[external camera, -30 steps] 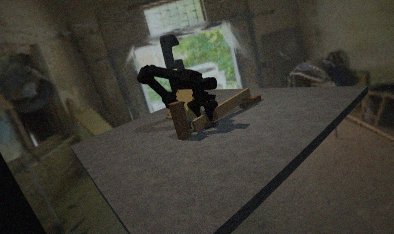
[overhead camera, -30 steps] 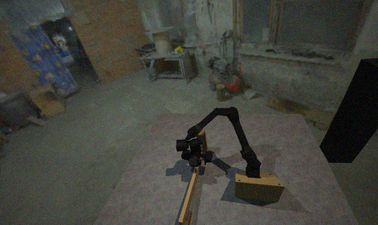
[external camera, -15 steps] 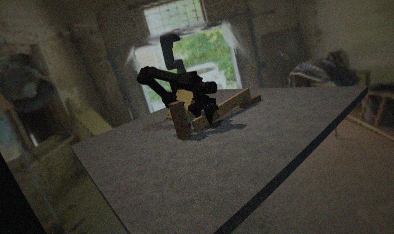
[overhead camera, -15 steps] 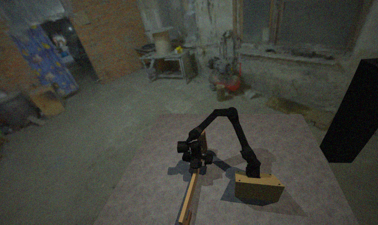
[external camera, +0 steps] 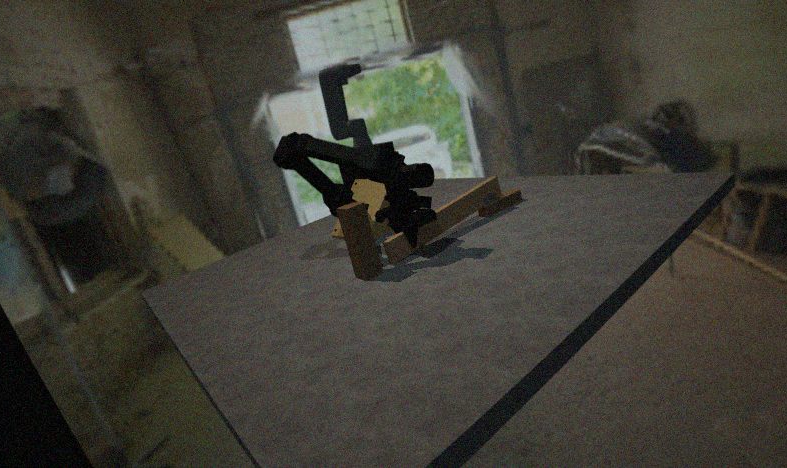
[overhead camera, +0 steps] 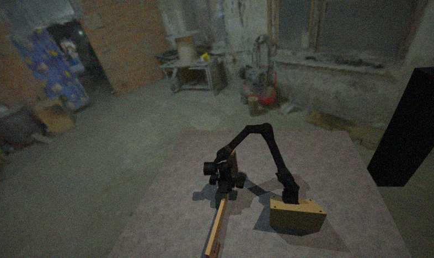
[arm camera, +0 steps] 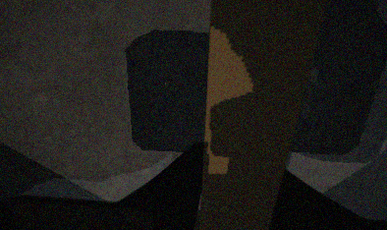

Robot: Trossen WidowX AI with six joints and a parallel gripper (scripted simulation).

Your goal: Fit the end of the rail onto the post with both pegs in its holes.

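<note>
1. Top view: black parallel-jaw gripper (overhead camera: 225, 187) sits down over the near end of the long light-wood bed rail (overhead camera: 217, 226), right beside the short upright wooden post (overhead camera: 233, 161). The rail runs away from it toward the bottom edge, across the grey table (overhead camera: 340, 198). The arm rises from a tan wooden base block (overhead camera: 297, 214). Pegs hidden by the wrist.

2. Exterior view: gripper (external camera: 408, 224) is clenched on the rail (external camera: 454, 212) near its post end. That end is low, just in front of the post (external camera: 359, 239), not yet mated. The far end rests at the low footboard block (external camera: 500, 202).

3. Wrist view: very dark; a strip of rail (arm camera: 225, 79) shows between dark finger shapes, consistent with a grasp. Whether the pads actually touch it can't be seen.

4. Handling judgement: rigid wood, long, probably light but levers around the bracket end. A grip close to the post end suits lifting and aligning the holes; smooth sides could slip or twist in the jaws if pushed off-axis.
</note>
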